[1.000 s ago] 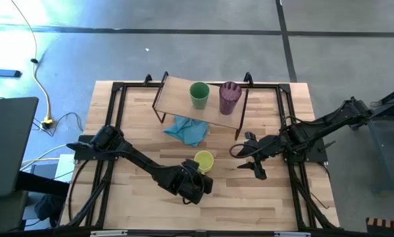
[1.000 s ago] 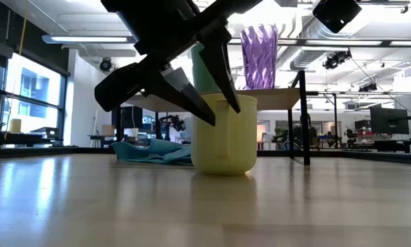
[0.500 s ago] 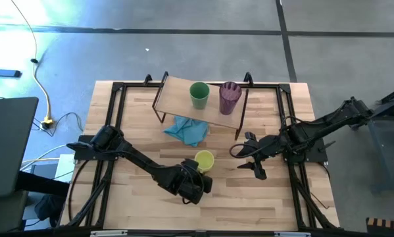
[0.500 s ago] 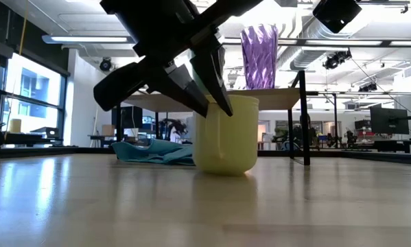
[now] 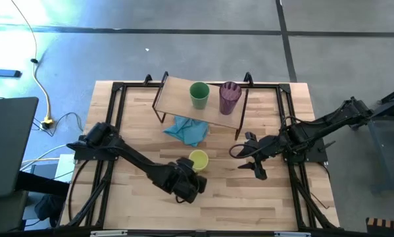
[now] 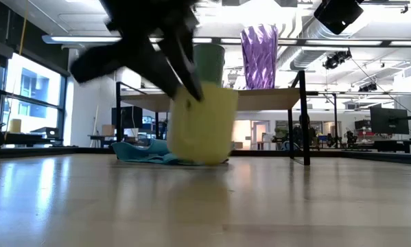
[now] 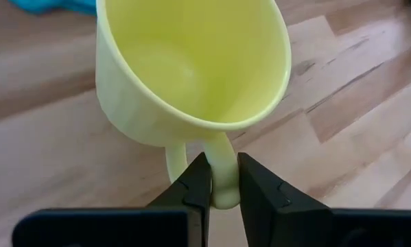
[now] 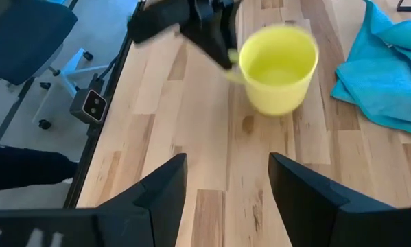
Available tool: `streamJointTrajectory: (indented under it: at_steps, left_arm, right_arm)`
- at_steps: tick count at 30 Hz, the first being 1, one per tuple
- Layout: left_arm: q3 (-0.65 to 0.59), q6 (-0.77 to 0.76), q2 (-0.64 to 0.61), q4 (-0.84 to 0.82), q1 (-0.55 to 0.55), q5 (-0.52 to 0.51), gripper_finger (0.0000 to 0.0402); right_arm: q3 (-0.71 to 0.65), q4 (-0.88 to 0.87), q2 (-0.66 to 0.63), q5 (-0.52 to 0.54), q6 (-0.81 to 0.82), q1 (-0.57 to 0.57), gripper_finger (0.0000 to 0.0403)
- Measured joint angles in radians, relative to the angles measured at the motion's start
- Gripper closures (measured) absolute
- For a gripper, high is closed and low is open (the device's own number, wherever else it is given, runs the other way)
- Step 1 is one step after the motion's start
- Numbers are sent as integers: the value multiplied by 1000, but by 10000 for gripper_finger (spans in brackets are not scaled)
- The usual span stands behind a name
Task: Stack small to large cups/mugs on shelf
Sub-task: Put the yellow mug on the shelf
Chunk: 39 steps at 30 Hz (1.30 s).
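Here the yellow mug's handle sits pinched in the left gripper.

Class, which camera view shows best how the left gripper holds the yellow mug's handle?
The left wrist view: the left gripper is shut on the handle of the yellow mug, seen close up. The high view shows the mug small beside the arm. The low view shows it blurred. The right wrist view shows it from farther away.
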Motion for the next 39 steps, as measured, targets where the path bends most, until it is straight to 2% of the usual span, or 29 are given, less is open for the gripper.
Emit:
streamJointTrajectory:
  at_steps: [11,22,26,30,36,39]
  left_arm:
    - [1,121,-258,-368,-3,-17,364]
    - [-1,235,-516,-663,37,-143,364]
    - [-18,318,-597,-654,116,-170,364]
    - [-37,460,-660,-570,228,-159,364]
    - [-53,707,-711,-384,425,-24,364]
    - [-54,796,-713,-355,524,57,364]
  right_arm:
    - [0,48,0,-1,4,0,206]
    - [0,240,0,104,42,0,206]
    - [0,265,0,132,78,0,206]
    - [0,328,0,139,98,5,206]
    - [0,413,0,147,98,12,206]
    - [0,420,0,147,107,12,206]
